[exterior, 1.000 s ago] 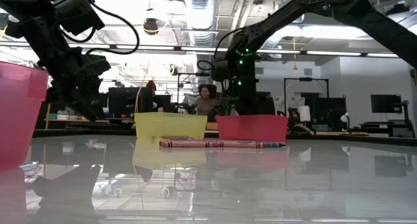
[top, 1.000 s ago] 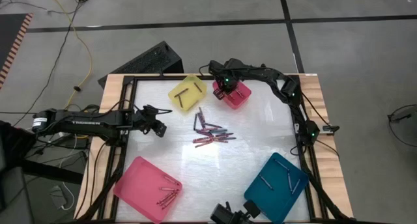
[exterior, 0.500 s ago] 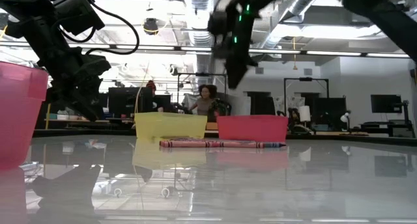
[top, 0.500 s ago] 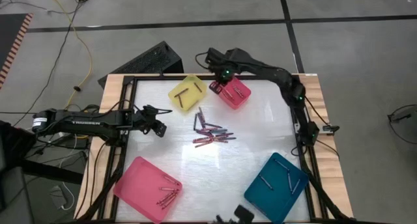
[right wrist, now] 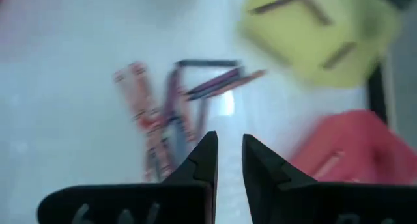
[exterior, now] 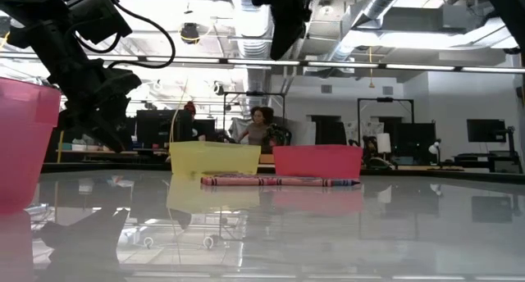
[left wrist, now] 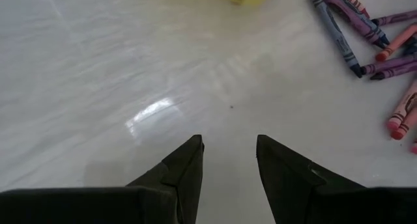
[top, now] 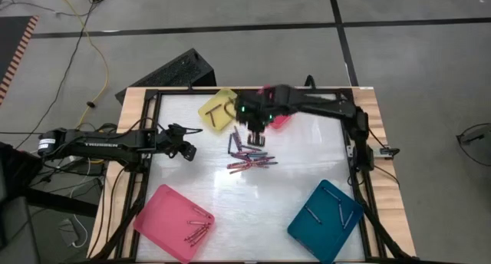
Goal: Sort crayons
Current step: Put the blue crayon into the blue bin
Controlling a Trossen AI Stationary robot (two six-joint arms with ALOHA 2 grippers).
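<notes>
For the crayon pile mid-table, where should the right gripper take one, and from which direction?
Probably from above: the crayons lie flat on the table. Grip a stick at the pile's edge across its thin middle, fingers straddling its width. The right gripper, slightly open and empty, hovers nearby.

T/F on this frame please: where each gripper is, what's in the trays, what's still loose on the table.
1. The right gripper is above the loose crayon pile at mid-table. True.
2. The left gripper is shut on a crayon. False: its fingers are apart with nothing between them, over bare table.
3. The yellow tray is empty. False: it holds dark crayons.
4. The teal tray at the near right corner has crayons in it. True.
5. All crayons are sorted. False: a pile lies loose on the table between the trays.
6. The large pink tray at the near left corner holds crayons. True.
</notes>
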